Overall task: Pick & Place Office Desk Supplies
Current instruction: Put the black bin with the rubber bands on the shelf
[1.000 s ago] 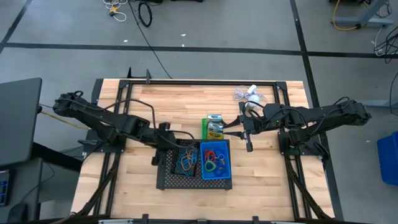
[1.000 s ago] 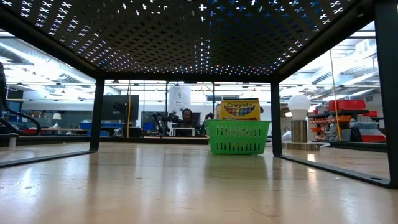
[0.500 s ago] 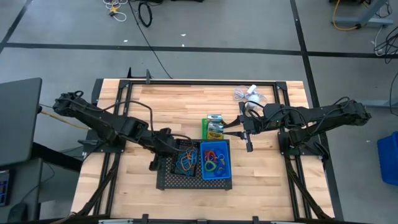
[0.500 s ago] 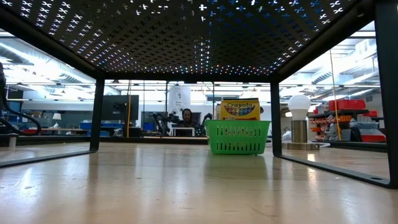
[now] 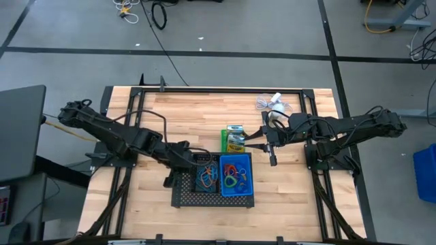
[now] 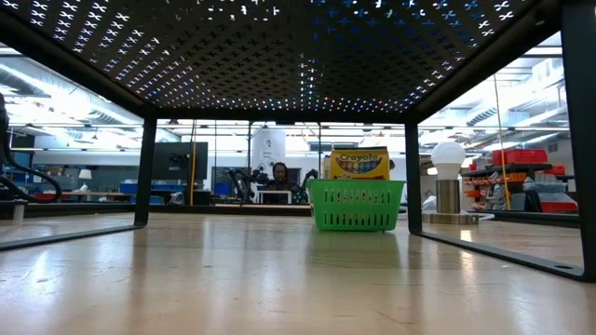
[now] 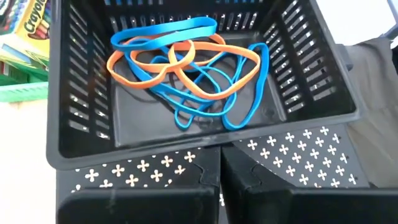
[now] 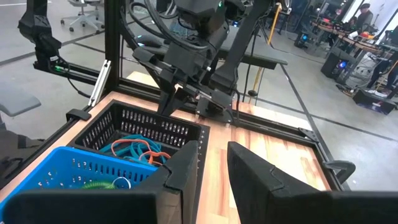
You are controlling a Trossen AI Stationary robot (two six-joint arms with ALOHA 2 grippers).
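On the black mesh tray, a black bin holds blue and orange rubber bands, and a blue bin beside it holds more coloured bands. My left gripper presses shut against the black bin's left side. A green bin just beyond the tray holds the yellow crayon box. My right gripper hangs slightly open and empty above the table, to the right of the green bin.
A lamp with a white bulb stands at the table's far right. The mesh tray stands raised on legs with free room beneath. A black frame runs round the table's edges. Bare wood lies on the left and far side.
My left gripper has swung a little toward the table's near edge, up against the black bin, and turned slightly; it stays shut. Most of this came in the first half second. The black bin and its bands have shifted slightly right.
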